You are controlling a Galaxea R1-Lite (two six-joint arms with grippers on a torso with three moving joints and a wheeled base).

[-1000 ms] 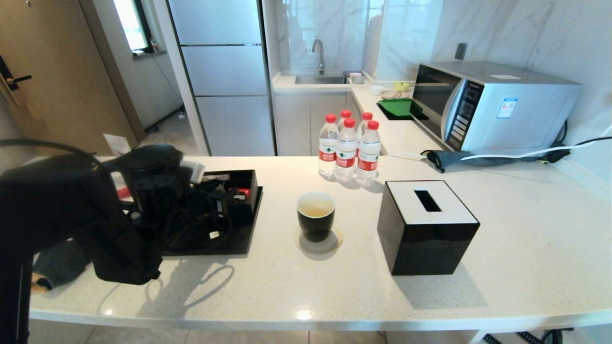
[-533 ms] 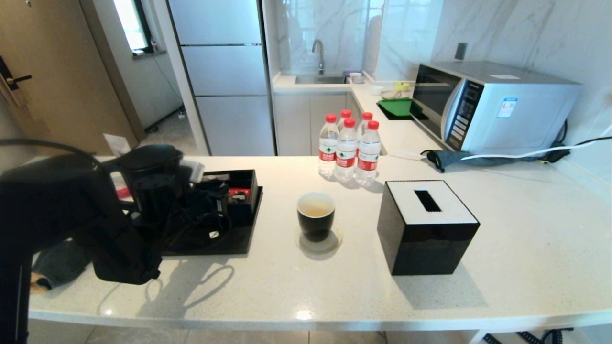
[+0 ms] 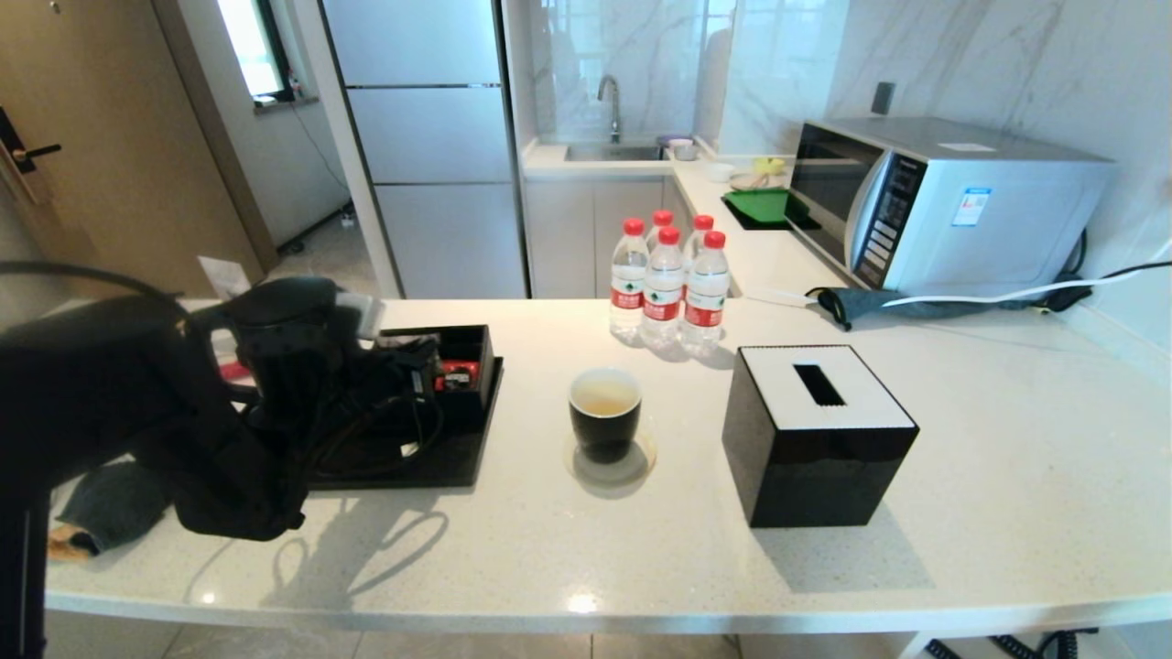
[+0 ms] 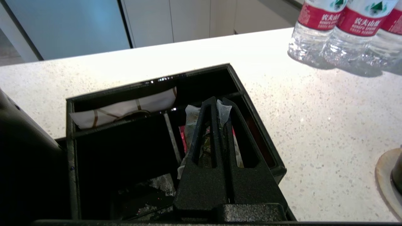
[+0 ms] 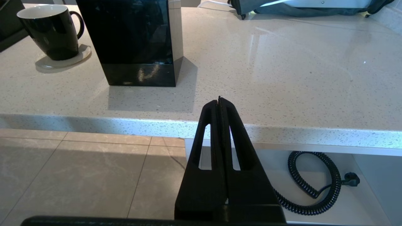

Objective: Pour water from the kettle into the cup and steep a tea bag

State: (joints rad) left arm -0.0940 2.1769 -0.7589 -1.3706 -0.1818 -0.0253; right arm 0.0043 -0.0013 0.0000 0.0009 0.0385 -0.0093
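1. The left gripper [image 4: 216,105] has its fingers clenched on the translucent grey-green mesh tea bag [image 4: 223,111], inside a front compartment of the black divided organiser tray [image 4: 147,86].
2. A clean lift looks best: straight up, clear of the dividers and the red packet [image 4: 181,142] beneath.
3. It should then travel to the glossy black cup with white inside [image 3: 604,414], which stands well apart on the speckled white tabletop [image 3: 641,549].
4. The matte black kettle [image 3: 275,316] stands just beside the tray.
5. The right gripper [image 5: 219,99], fingers clenched empty, hangs parked by the tabletop's edge.
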